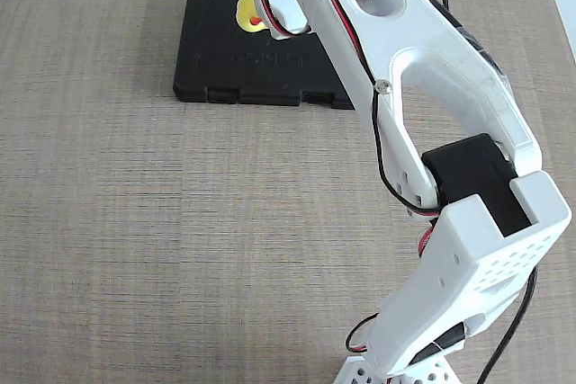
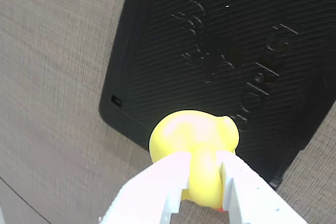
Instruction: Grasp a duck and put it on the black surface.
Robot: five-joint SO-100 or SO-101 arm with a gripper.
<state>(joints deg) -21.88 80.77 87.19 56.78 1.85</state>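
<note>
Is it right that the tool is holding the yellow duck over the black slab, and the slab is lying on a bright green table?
Not quite: the table is grey-beige with a woven look, not green, as the fixed view shows. The rest holds: the tool grips the yellow duck over the black slab.

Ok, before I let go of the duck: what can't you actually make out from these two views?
- Whether the duck touches the black surface or hangs above it: neither view shows its underside.
- The gripper in the fixed view: hidden under the white arm, with only a sliver of yellow showing.
- The embossed marks on the slab: too faint to read in the wrist view.
- The slab's right end in the fixed view: covered by the arm.
</note>
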